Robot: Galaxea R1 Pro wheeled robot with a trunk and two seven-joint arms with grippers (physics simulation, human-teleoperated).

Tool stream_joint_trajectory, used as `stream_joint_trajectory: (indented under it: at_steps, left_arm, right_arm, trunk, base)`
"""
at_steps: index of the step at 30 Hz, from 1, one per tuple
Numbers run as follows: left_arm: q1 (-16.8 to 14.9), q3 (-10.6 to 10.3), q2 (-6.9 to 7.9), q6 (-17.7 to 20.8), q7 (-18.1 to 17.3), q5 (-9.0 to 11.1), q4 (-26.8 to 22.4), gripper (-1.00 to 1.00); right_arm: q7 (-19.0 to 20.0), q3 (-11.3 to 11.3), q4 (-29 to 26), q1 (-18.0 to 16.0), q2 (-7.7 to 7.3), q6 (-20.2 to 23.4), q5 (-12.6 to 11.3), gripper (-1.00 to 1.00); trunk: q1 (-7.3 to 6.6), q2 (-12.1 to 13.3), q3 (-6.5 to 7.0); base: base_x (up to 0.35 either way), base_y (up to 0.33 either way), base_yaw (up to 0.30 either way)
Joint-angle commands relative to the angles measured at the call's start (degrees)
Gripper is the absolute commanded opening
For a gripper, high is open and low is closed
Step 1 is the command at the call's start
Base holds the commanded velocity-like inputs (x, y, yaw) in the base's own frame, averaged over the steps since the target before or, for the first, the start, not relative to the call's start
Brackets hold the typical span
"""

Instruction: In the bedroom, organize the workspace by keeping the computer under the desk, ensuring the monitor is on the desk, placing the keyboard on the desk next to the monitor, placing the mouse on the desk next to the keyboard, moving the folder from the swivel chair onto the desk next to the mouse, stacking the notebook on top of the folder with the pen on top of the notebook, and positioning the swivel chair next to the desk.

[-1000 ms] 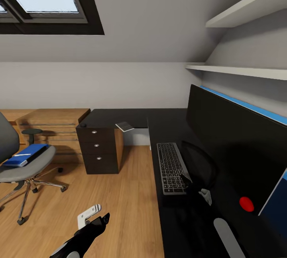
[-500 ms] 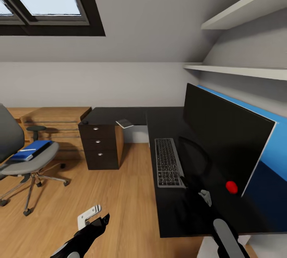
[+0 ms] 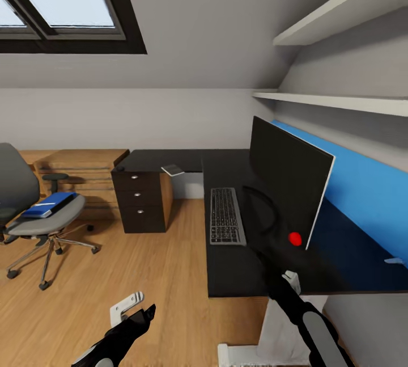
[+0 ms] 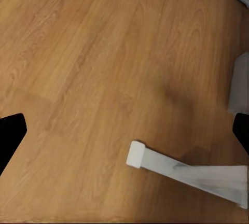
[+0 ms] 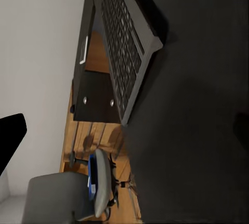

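Sloped white walls and a skylight close in this attic bedroom, with pale wood flooring running between the chair and the black worktop. On the worktop the monitor stands upright against the blue back panel, and the keyboard lies flat just beside its base.

Well apart, across the floor, the swivel chair carries the blue folder on its grey seat, beside the low oak shelving. A small pale pad rests on the far wing of the worktop above the dark drawer unit.

The folder looks thin, light and fairly stiff, likely with a slick cover, so it may slide on the padded seat when nudged. A hold on a long edge overhanging the cushion seems best, pinching cover and contents together so it does not fan open. The chair rolls on casters, so any push may shift it.

The left gripper hangs low over the floor; its fingers show at opposite edges of the left wrist view, spread wide and empty. The right gripper hovers at the worktop's near edge; only one dark fingertip is plain in its wrist view, so I cannot tell its spread.
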Motion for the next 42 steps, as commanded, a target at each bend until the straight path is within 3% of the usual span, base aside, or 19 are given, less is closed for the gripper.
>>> stream_joint_trajectory:
  at_steps: [1,9,13,20,23,25,28,30,33,34,35,38,39,41,42]
  left_arm:
    - [-0.02,-0.09,0.05,0.04,0.48,0.5,-0.11,1.0]
    - [-0.02,0.39,0.16,0.01,0.54,0.57,0.04,1.0]
    - [-0.02,2.14,0.15,-0.03,0.42,0.51,0.46,1.0]
    - [-0.02,3.25,0.21,-0.03,0.05,0.5,1.31,1.0]
    - [-0.02,3.25,0.22,-0.08,0.02,0.34,4.09,1.0]
    - [-0.02,3.13,0.22,-0.16,0.01,-0.01,8.0,1.0]
    - [-0.02,2.86,0.22,-0.21,0.07,-0.72,12.98,1.0]
    - [-0.02,2.81,0.22,-0.24,0.1,-1.58,14.52,1.0]
    - [-0.02,2.81,0.22,-0.88,0.1,-5.26,19.12,1.0]
    - [-0.02,2.81,0.22,-1.38,0.08,-6.09,20.3,1.0]
    - [-0.02,2.81,0.22,-3.0,0.02,-7.6,22.88,1.0]
    - [-0.02,2.82,0.22,-6.88,-0.51,-9.22,27.05,1.0]
    - [-0.02,2.78,0.22,-9.88,-1.17,-9.9,29.87,1.0]
    - [-0.02,2.76,0.22,-12.76,-2.12,-10.35,32.54,1.0]
    - [-0.02,2.76,0.22,-15.21,-3.28,-10.67,34.91,1.0]
  right_arm:
    - [0.13,-0.18,0.01,-0.03,0.07,0.4,-0.31,1.0]
    - [0.13,0.15,0.01,-0.03,0.2,0.27,-0.38,1.0]
    - [0.28,2.34,-0.02,-0.03,0.45,0.26,-0.4,1.0]
    - [0.72,5.22,0.11,0.09,0.43,0.25,-0.23,1.0]
    - [0.8,6.17,0.91,0.25,0.33,0.25,1.45,1.0]
    - [0.82,7.0,2.49,0.38,0.25,0.25,5.1,1.0]
    - [0.82,7.65,7.46,0.57,0.28,0.25,14.23,1.0]
    - [0.83,7.83,9.62,0.62,0.33,0.22,17.93,1.0]
    - [0.93,8.12,14.47,0.72,0.35,-1.09,27.66,1.0]
    - [1.01,8.16,15.27,0.73,0.34,-1.63,29.58,1.0]
    - [1.33,8.26,16.85,0.77,0.33,-2.8,33.27,1.0]
    - [2.13,8.34,19.87,0.81,0.35,-4.96,38.25,1.0]
    - [2.71,8.39,22.32,0.83,0.37,-7.1,41.2,1.0]
    - [3.14,8.49,24.88,0.84,0.4,-9.88,43.86,1.0]
    - [3.42,8.56,27.5,0.84,0.44,-13.12,46.3,1.0]
  trunk:
    - [-0.03,-0.03,-0.05]
    - [-0.03,-0.03,-0.05]
    - [-0.03,-0.03,-0.05]
    - [-0.03,-0.03,-0.05]
    - [-0.03,-0.03,-0.05]
    - [-0.03,-0.03,-0.05]
    - [-0.03,-0.03,-0.05]
    - [-0.03,-0.03,-0.05]
    - [-0.03,-0.03,-0.05]
    - [-0.03,-0.03,-0.05]
    - [-0.25,0.37,0.13]
    - [-0.91,1.57,0.67]
    - [-1.13,1.97,0.85]
    - [-1.56,2.78,1.21]
    - [-1.78,3.18,1.39]
  base:
    - [-0.265,-0.205,0.0]
    - [-0.3,-0.14,0.0]
    - [-0.326,-0.082,0.0]
    - [-0.328,-0.076,0.0]
    - [-0.318,-0.061,0.0]
    - [-0.196,-0.025,0.0]
    - [-0.068,-0.009,0.0]
    - [-0.027,-0.003,0.0]
    - [-0.013,-0.002,0.0]
    - [-0.007,-0.001,0.0]
    - [-0.004,-0.001,0.0]
    - [-0.003,0.0,0.0]
    - [-0.001,0.0,0.0]
    - [-0.001,0.0,0.0]
    - [0.0,0.0,0.0]
